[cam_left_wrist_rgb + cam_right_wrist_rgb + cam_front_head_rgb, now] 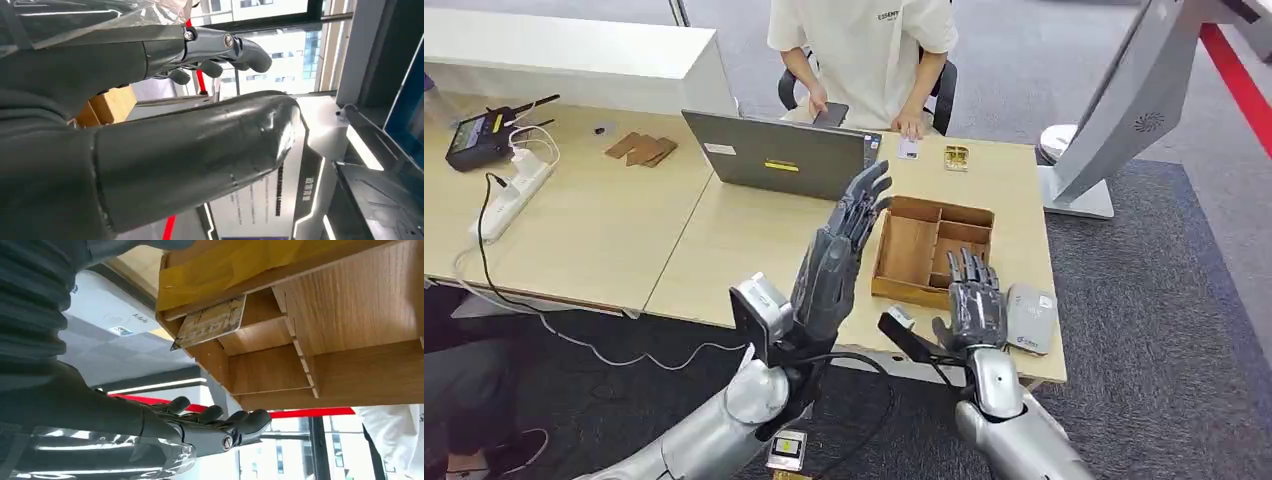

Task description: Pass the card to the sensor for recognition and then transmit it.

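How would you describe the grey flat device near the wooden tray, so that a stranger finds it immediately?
Start at the light wooden table and go to its near right corner. There, right of the compartmented wooden tray, lies a flat light-grey rounded device, beside the right hand. Nothing else there is grey with a small label.

"ESSENTIALS"-like print on shirt, unclear

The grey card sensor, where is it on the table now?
In the head view, the grey sensor lies at the table's near right corner, just right of the right hand and beside the wooden tray.
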Robot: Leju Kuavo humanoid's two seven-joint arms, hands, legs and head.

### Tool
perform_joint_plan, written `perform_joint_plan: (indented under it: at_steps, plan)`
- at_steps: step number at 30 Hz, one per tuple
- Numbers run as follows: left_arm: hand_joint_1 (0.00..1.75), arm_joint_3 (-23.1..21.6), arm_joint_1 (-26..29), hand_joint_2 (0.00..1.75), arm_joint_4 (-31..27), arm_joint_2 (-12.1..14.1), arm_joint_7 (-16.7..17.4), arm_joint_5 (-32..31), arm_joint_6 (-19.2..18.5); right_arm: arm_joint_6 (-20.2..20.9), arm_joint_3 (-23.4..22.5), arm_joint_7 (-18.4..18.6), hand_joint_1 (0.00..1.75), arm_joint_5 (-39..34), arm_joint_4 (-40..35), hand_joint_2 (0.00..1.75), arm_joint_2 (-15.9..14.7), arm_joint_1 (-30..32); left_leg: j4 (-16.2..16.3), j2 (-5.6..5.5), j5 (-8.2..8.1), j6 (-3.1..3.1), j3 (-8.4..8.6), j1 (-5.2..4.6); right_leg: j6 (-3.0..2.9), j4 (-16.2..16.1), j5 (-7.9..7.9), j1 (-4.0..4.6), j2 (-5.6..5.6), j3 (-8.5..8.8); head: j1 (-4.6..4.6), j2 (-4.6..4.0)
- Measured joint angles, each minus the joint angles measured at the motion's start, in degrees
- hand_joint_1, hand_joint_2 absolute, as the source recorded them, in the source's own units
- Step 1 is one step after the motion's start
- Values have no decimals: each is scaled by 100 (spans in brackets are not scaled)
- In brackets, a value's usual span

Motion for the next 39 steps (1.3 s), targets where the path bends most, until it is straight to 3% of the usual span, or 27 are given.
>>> perform_joint_plan:
  at_steps: [21,39]
  plan:
    - [0,-39,-3,0,35,-63,-24,18,-20,28,-39,79,0,-111,385,175,66,-369,0,1,0,0,1,0,0,0,0,0,1,0,0,0]
    - [0,-44,-9,0,92,-66,-4,-2,-186,98,-164,149,0,-188,516,175,-107,-402,0,1,0,0,1,0,0,0,0,-1,2,-1,0,0]
